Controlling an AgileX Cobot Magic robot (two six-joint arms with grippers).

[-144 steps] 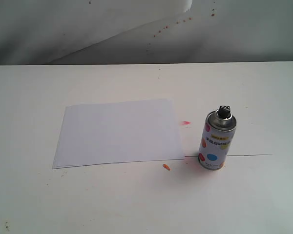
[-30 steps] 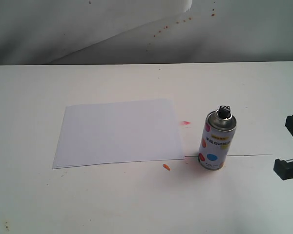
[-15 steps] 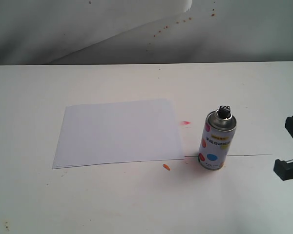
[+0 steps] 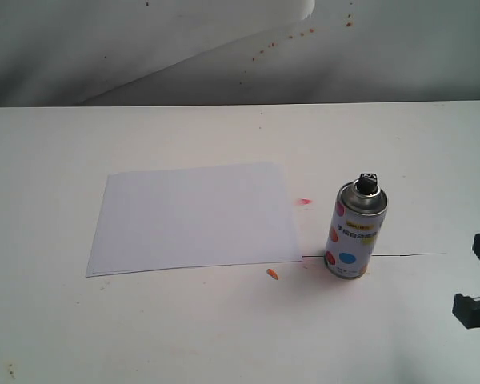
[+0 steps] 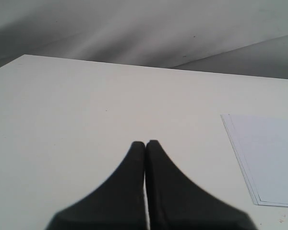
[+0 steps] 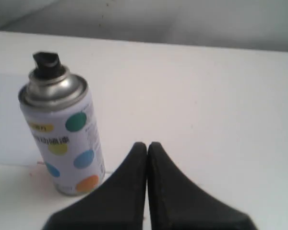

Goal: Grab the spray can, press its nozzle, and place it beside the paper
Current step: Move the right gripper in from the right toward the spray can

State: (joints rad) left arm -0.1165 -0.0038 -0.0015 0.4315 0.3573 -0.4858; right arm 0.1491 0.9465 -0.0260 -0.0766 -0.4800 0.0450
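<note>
One spray can stands upright on the tabletop, just beside the right edge of the paper but not touching it. It looks like stiff metal, smooth and probably slippery, light to moderate in weight and easy to tip. The best hold is probably across the middle of its round body, below the silver shoulder, which leaves the single black nozzle free for pressing. The paper appears to be at least two sheets. There are two hands. The right hand is near the spray can with its fingers pressed together and empty. The left hand is likewise closed on nothing, well away from it.
</note>
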